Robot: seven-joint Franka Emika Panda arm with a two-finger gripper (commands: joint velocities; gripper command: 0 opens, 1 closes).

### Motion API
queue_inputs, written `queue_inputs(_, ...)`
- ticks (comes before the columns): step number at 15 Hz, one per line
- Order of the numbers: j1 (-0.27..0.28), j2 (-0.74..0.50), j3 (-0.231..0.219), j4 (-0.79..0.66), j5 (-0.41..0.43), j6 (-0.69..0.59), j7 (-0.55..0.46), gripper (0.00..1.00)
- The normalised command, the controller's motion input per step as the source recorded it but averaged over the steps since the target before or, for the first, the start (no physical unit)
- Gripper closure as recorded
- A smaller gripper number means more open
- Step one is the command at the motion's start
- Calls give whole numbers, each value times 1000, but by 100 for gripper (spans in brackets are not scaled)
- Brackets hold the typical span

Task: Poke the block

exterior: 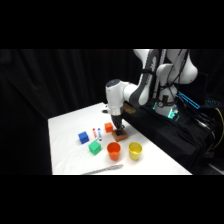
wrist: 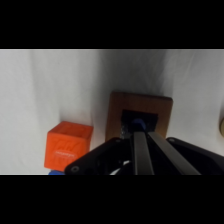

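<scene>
Block: brown block (wrist: 141, 117), flat, with a dark patch on its top face; it lies on the table (exterior: 67, 150) toward the far-right side, directly under the gripper (exterior: 118, 127).
Gripper: down on the block from above. In the wrist view the two fingers (wrist: 141, 145) run side by side with no gap between them, tips on the dark patch, so the jaws are together and clamped on nothing.
Step in hand: the poke itself, judged from tip position to be at or very near contact.
How to do it well: press straight down on the patch, lightly; keep the jaws together so that they act as one point; avoid sideways drag, since a flat block could slide on the smooth top; then lift vertically.
Neighbours: orange cube (wrist: 67, 145) just beside the block, apart from it by a narrow strip of table. Orange cup (exterior: 113, 150) and yellow cup (exterior: 134, 150) near the block on the camera side. Green cube (exterior: 94, 147) and blue cube (exterior: 83, 137) farther off.
Edges: the block is near the table's right edge (exterior: 150, 145); a push that way risks moving it toward the drop.
Open room: overhead is free; a vertical exit is the safest. The table's near-left corner is open too.
</scene>
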Motion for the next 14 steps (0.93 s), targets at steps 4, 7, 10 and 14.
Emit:
queue_inputs(4,-82,135,82,20,151,192,-136,100)
queue_inputs(7,-34,-24,41,-20,76,31,-66,100)
queue_inputs(10,-3,-315,19,-77,28,-286,-37,100)
queue_inputs(14,8,-468,4,-37,4,-507,-22,74)
